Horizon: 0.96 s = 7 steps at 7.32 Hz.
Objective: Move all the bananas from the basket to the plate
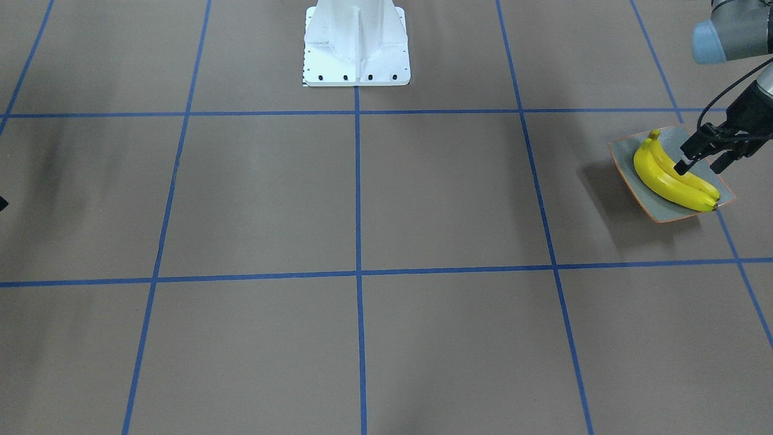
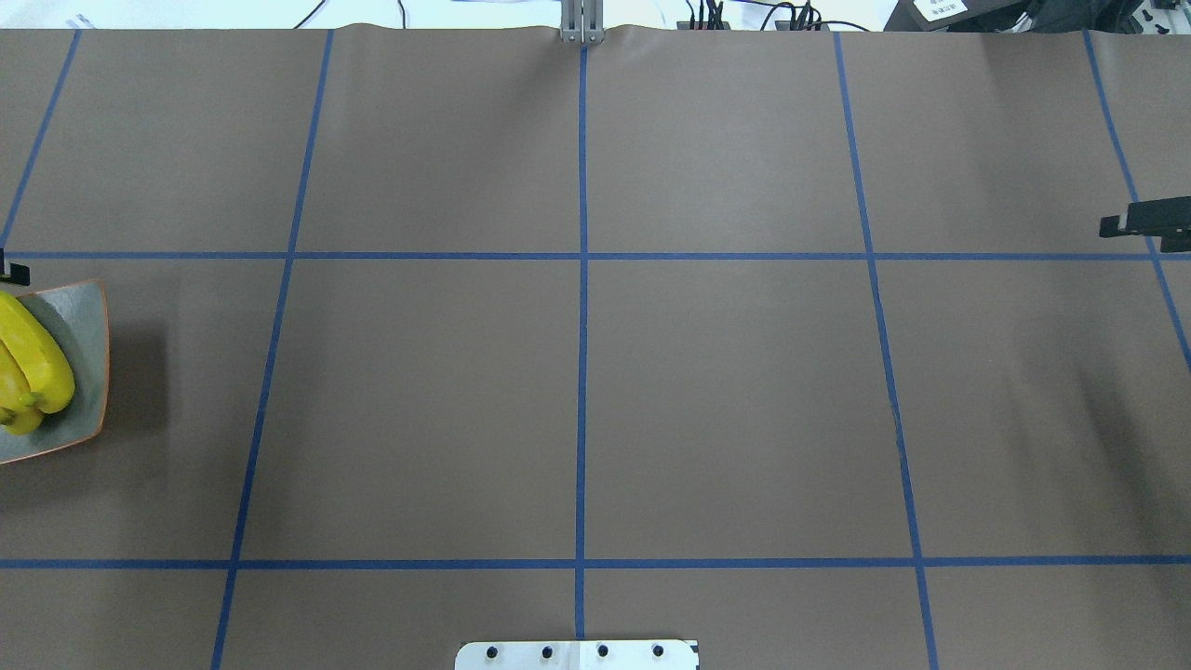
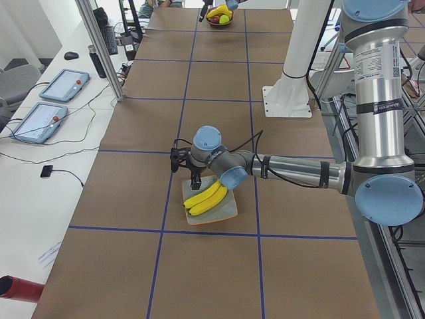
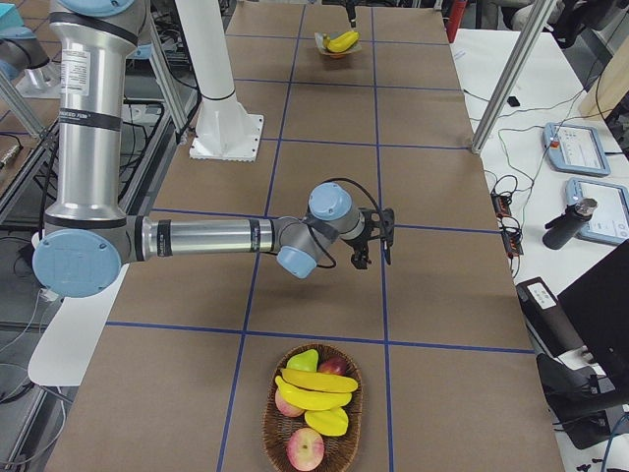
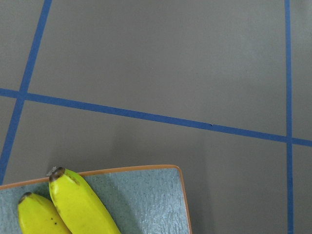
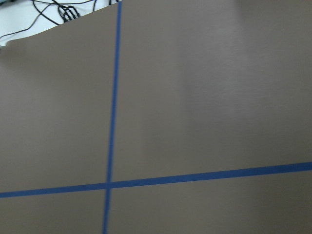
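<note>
Brown table (image 1: 423, 199), plate (image 1: 625, 154) at its left end holding two bananas (image 1: 667, 181), left tool (image 1: 702, 164) spread empty above, right tool (image 4: 371, 260) open too.

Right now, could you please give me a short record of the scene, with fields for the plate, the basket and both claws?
plate: holds two bananas, side by side
basket: more bananas inside, with other fruit
left claw: open, over the plate's bananas
right claw: above the table, away from the basket; open
task: not finished
</note>
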### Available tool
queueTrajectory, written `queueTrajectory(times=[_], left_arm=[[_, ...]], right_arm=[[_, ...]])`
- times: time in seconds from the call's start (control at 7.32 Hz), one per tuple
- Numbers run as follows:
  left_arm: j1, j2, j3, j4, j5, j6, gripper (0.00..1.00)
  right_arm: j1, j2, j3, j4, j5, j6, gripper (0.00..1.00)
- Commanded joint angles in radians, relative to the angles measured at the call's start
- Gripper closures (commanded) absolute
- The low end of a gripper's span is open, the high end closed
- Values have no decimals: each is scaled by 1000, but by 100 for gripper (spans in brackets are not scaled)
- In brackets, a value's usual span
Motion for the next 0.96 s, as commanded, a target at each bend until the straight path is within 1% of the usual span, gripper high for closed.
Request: queueTrajectory(times=[0.0,0.41,0.55,0.68,0.82], left_arm=[[3,-2,5,1,0,4,0],[1,-2,20,-2,0,4,0],[3,-3,20,-2,0,0,0],[3,-5,19,-2,0,-5,0],[3,-5,17,-3,0,-7,0]], right_arm=[[167,-5,-77,-179,65,-344,0],[284,35,-186,-385,90,-700,0],[287,38,-241,-391,85,-785,0],[287,55,-295,-391,83,-795,0],[286,58,-320,-395,79,-822,0]])
